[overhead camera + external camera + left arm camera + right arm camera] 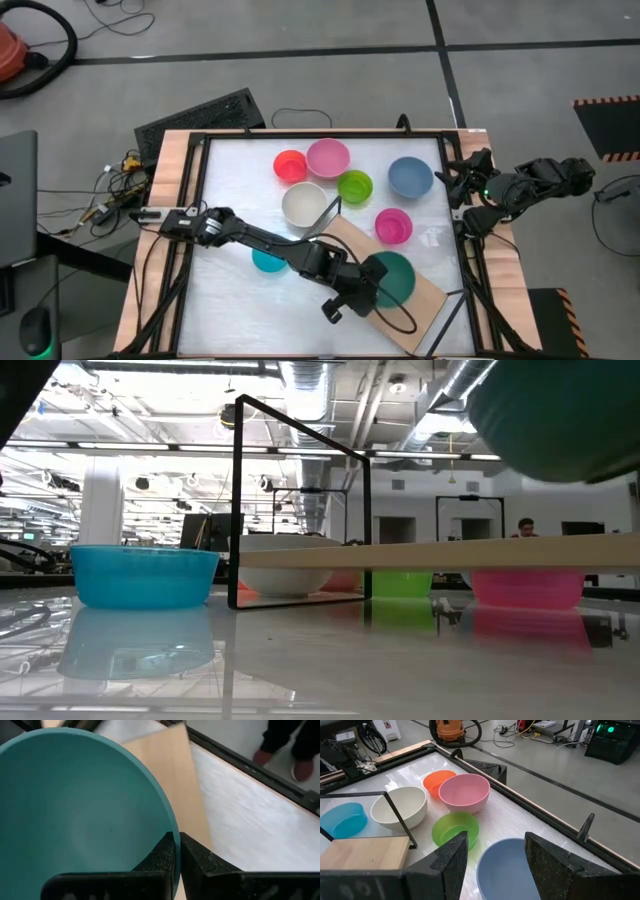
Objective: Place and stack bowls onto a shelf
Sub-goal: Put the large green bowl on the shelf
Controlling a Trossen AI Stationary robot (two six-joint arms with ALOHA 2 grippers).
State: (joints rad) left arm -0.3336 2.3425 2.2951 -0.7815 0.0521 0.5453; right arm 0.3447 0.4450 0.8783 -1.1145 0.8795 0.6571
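My left gripper [352,292] is shut on the dark green bowl [393,277] above the middle of the shelf [350,238], a light-wood board with a thin black frame. In the low view the green bowl [560,420] hangs above the board [450,553]. On the table stand the red [290,166], pink [327,157], lime [354,185], blue [410,177], white [304,204], magenta [393,225] and cyan [266,261] bowls. My right gripper [495,865] waits open at the table's right edge, just short of the blue bowl [507,870]. My left gripper holds the dark green bowl by its rim [173,827], one finger [161,857] inside the bowl and the other finger [197,860] outside its wall. The bowl [75,810] is lifted clear above the shelf board [165,755].
The white bowl [285,575] sits beside the shelf's far end, by the black frame [236,500]. The cyan bowl [145,575] stands left of the shelf, the magenta bowl [525,588] beyond it. A raised black rail [455,170] borders the table.
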